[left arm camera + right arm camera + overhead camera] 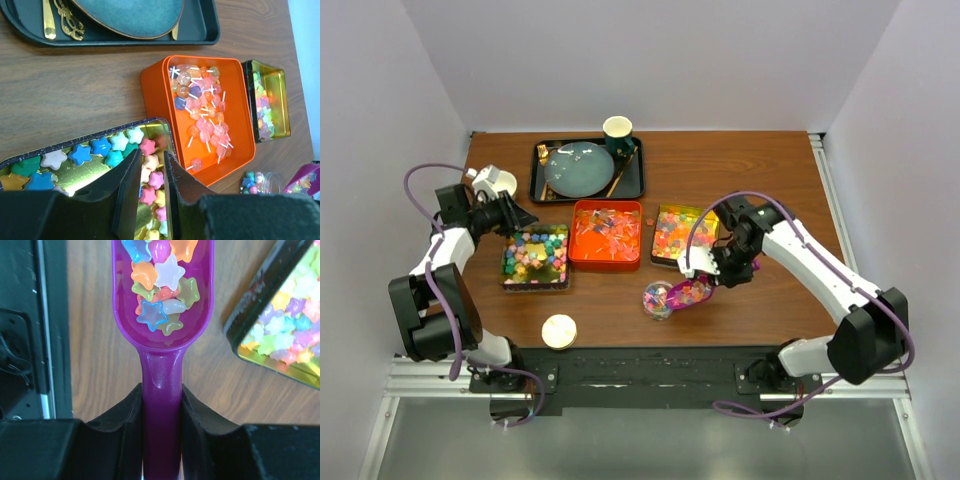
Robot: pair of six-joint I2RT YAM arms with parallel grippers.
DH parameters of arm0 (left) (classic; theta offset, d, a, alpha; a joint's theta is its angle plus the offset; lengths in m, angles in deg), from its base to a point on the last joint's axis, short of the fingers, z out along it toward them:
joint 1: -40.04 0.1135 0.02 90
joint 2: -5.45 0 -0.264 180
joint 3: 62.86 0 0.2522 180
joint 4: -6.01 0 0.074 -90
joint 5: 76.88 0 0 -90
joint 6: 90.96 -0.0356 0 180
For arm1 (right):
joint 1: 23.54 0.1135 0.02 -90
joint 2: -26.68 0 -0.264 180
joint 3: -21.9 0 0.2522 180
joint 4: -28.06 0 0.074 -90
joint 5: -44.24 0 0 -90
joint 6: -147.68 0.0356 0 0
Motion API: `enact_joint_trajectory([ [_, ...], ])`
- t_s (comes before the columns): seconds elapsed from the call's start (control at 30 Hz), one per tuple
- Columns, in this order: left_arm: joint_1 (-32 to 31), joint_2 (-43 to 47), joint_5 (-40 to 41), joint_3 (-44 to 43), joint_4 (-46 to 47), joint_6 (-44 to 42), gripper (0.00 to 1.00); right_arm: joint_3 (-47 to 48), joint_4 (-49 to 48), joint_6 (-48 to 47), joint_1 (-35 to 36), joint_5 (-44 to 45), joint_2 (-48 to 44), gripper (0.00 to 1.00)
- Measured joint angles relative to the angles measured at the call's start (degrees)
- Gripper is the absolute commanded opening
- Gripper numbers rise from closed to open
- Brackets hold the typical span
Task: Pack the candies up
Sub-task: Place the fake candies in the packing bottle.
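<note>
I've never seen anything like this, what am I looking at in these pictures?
A robot's left arm and right arm are bolted at the near edge of a table. One picture looks down from above; the others come from cameras on each wrist. On the table: a left tin and right tin of star candies, an orange box of lollipops between them, a jar, a gold lid and a black tray. The right gripper clamps a purple scoop loaded with stars. The left gripper sits at the left tin, fingers slightly apart; any grip is unclear.
</note>
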Motion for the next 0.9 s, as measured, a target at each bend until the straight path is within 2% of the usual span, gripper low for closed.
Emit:
enact_joint_trajectory([
  [0.43,0.00,0.57,-0.90,1.75,4.11,3.13,0.30,3.74,1.55,2.84,5.79,8.33,2.08,0.00],
  [0.63,0.00,0.57,-1.01,1.97,4.52,3.54,0.34,6.43,2.38,6.34,8.76,11.89,4.90,0.00],
  [0.9,0.00,0.57,-0.94,2.23,5.01,4.15,0.62,8.63,3.54,9.84,11.74,17.25,7.98,0.00],
])
